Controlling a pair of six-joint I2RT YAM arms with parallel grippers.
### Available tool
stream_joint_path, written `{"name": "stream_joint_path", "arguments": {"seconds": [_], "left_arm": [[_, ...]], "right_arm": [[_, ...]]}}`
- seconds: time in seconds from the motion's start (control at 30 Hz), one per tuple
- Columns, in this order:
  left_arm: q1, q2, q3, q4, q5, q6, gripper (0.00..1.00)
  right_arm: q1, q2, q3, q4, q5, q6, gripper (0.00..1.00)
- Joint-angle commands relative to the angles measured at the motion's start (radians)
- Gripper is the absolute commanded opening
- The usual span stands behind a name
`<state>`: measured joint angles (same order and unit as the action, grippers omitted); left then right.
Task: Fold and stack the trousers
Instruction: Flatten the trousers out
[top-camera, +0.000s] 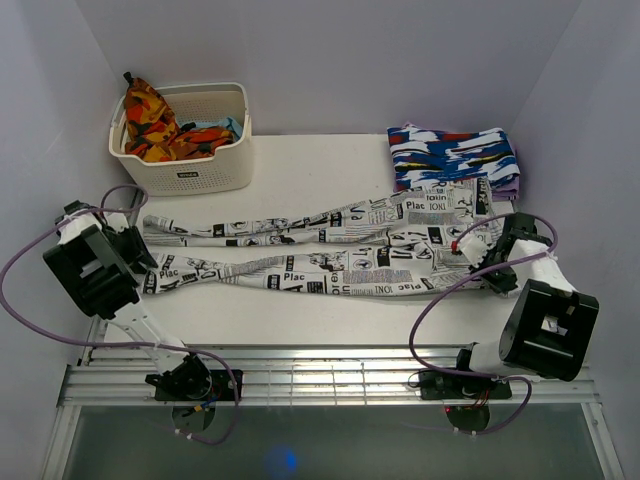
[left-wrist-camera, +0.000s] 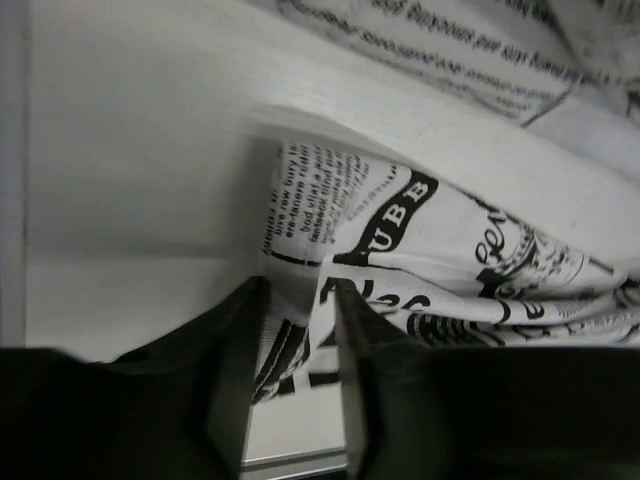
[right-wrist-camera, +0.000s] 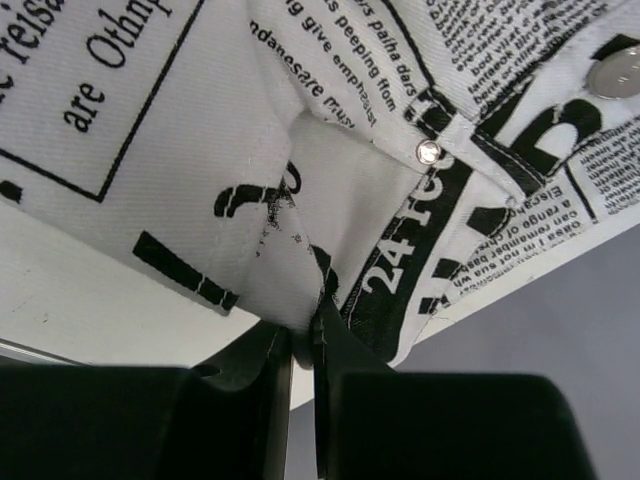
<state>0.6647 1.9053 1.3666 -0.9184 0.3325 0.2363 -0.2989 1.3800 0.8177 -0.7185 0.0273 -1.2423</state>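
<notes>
Where the table (top-camera: 320, 165) runs forward of the white basket's (top-camera: 190, 175) left corner, your left gripper (left-wrist-camera: 297, 290) sits at the hem of the nearer trouser leg. From its wrist camera, the black fingers (left-wrist-camera: 235, 380) stand a little apart with the printed hem between them. They do not press the cloth. The basket itself holds an orange-red-yellow patterned cloth (top-camera: 150, 120), bunched and poking above the rim at its left side.

The trousers (top-camera: 330, 265), white and printed all over with black newspaper text, lie flat on the table just in front of the basket and stretch away to its right. Both legs run side by side, slightly twisted, with the hems on the basket side and the waist at the far end.

Well to the right of the basket, level with it at the back of the table, rests a folded blue-white-red patterned garment (top-camera: 455, 155). The waist of the trousers reaches its front edge.

Farthest from the basket, to its right and nearer the arms, your right gripper (right-wrist-camera: 303, 325) has its jaws closed on the trousers, pinching a fold of fabric near a metal rivet (right-wrist-camera: 430, 152) at the waist end.
</notes>
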Motion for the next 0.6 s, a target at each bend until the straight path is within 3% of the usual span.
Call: {"name": "stream_joint_path", "arguments": {"seconds": [0.0,0.13,0.27,0.4,0.57], "left_arm": [[0.03,0.008,0.071,-0.187,0.164,0.01,0.53],[0.035,-0.09,0.083,-0.217,0.238,0.164,0.61],[0.035,-0.239,0.013,-0.197,0.252,0.467,0.62],[0.036,-0.331,-0.101,-0.192,0.208,0.715,0.6],[0.024,-0.338,-0.202,-0.139,0.109,0.87,0.57]], "right_arm": [[-0.016,-0.024,-0.038,0.028,0.051,-0.114,0.08],[-0.016,0.002,-0.045,0.044,0.052,-0.102,0.08],[-0.016,0.034,-0.028,0.039,0.049,-0.08,0.08],[-0.014,0.047,-0.006,0.028,0.039,-0.065,0.08],[-0.016,0.051,0.009,0.021,0.042,-0.062,0.08]]}}
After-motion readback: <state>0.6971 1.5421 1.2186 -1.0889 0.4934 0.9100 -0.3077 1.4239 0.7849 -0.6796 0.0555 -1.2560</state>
